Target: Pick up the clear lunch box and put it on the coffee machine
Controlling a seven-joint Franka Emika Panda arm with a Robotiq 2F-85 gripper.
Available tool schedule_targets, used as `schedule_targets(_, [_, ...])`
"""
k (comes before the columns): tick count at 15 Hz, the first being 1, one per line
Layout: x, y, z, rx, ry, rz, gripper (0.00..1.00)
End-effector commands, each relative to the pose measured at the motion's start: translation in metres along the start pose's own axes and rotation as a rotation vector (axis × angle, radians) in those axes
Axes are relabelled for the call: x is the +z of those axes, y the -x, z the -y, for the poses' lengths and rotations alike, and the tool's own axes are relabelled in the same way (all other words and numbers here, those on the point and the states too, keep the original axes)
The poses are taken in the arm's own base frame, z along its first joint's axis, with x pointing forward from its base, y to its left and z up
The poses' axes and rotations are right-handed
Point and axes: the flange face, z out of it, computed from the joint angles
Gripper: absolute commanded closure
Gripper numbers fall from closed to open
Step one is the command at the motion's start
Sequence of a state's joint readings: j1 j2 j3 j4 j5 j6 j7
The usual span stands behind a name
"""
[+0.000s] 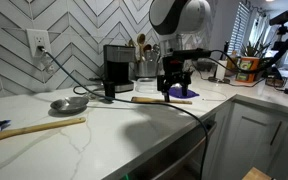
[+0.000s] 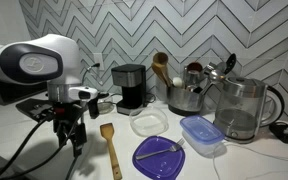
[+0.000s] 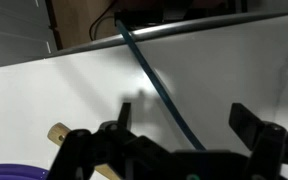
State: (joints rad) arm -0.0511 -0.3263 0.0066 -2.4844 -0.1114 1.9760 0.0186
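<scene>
The clear lunch box [image 2: 150, 124] lies on the white counter in front of the black coffee machine [image 2: 131, 87], which also shows in an exterior view [image 1: 117, 65]. I cannot make the box out in the wrist view. My gripper [image 2: 70, 137] hangs open and empty just above the counter, apart from the box and on the far side of a wooden spatula [image 2: 110, 148] from it. It also shows in an exterior view [image 1: 175, 86]. In the wrist view the open fingers [image 3: 184, 125] frame bare counter crossed by a blue cable [image 3: 149, 75].
A purple disc [image 2: 159, 155] with a utensil on it and a blue-lidded container [image 2: 201, 135] lie near the box. A steel utensil holder [image 2: 187, 95] and a glass kettle [image 2: 242, 108] stand behind. A wooden spoon [image 1: 34, 128] and a small frying pan [image 1: 69, 103] lie on the counter.
</scene>
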Motion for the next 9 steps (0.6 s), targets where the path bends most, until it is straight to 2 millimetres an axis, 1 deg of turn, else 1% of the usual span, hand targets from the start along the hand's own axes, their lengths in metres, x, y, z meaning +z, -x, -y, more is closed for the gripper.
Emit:
schedule_targets(1, [0.0, 0.0, 0.0, 0.0, 0.0, 0.001, 0.0])
schedule_targets(7, [0.0, 0.0, 0.0, 0.0, 0.0, 0.001, 0.0])
schedule_targets(9, [-0.009, -0.006, -0.016, 0.053, -0.063, -0.006, 0.0])
